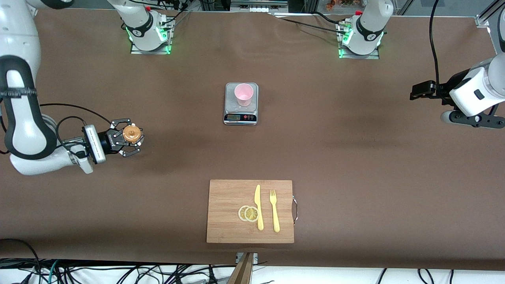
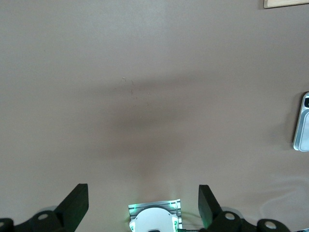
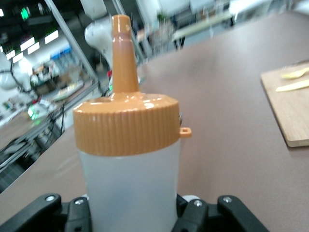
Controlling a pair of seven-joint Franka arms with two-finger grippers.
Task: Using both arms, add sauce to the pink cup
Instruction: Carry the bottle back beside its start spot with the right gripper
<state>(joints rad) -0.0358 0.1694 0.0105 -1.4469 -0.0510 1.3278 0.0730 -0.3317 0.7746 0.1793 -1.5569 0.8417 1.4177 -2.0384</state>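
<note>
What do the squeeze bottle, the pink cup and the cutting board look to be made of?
Squeeze bottle, held in the shut right gripper: frosted translucent plastic, probably soft; its orange cap is glossy ribbed plastic.
Pink cup, on the scale: likely matte plastic, with a thin, evenly coloured wall.
Cutting board: light wood, perhaps bamboo, with visible grain strips.

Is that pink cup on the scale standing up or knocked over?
Upright: the pink cup stands on the scale, its open mouth facing up.

Pink cup [image 1: 243, 94] on scale [image 1: 241, 103] (upright)
</note>
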